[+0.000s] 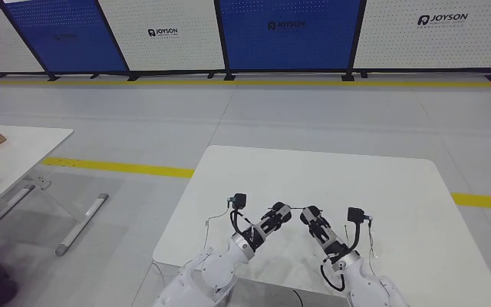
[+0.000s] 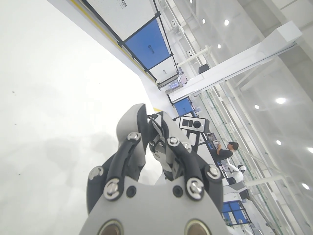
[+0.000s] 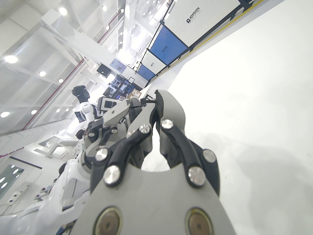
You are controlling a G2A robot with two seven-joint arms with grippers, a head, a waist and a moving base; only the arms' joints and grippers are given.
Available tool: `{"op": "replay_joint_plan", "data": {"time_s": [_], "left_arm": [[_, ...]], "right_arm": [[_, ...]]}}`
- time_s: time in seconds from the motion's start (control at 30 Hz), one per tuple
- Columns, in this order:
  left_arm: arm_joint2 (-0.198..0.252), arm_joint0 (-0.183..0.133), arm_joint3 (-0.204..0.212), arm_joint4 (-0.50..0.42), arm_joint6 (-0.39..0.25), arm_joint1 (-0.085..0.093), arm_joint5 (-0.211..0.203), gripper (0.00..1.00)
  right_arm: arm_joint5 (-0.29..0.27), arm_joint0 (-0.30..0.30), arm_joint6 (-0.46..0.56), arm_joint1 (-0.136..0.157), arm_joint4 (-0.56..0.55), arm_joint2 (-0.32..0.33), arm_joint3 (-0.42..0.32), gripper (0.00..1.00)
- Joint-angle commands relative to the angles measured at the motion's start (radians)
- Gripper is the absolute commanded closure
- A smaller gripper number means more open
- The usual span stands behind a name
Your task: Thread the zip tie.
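Both grippers meet tip to tip over the near middle of the white table. The zip tie is a thin black strip running between them. In the left wrist view it shows as a short dark strand. My right gripper is shut, its black pads pinching one end of the strip. My left gripper is closing on the other end, and it faces the right one. From above, the left gripper and the right gripper almost touch. The tie shows as a thin dark line there.
The tabletop around the grippers is bare white. Its far edge and left edge drop to a grey floor with a yellow line. A second white table stands at the left. Blue and white panels line the back.
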Motion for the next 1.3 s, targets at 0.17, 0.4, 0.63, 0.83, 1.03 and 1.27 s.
{"op": "replay_joint_plan", "data": {"time_s": [0.17,0.4,0.63,0.83,1.03,1.27], "left_arm": [[0.001,-0.002,0.001,0.002,-0.002,0.000,0.004,1.00],[0.002,-0.002,0.001,-0.002,-0.001,0.000,0.007,1.00],[0.004,-0.005,0.000,-0.013,0.011,-0.003,0.016,1.00],[0.002,-0.005,0.001,-0.045,0.031,-0.006,0.025,1.00],[-0.004,-0.002,-0.010,-0.148,0.038,-0.011,0.014,1.00],[-0.004,-0.002,-0.010,-0.148,0.038,-0.011,0.014,1.00]], "right_arm": [[-0.003,-0.001,0.002,0.000,-0.001,0.002,-0.003,1.00],[-0.004,-0.003,0.021,0.002,0.005,0.004,-0.008,0.81],[-0.009,-0.008,0.026,0.003,0.010,0.007,-0.016,0.43],[-0.015,-0.011,0.021,0.003,0.006,0.007,-0.018,0.42],[0.018,-0.023,-0.035,0.004,-0.030,0.018,-0.015,0.00],[0.018,-0.023,-0.035,0.004,-0.030,0.018,-0.015,0.00]]}}
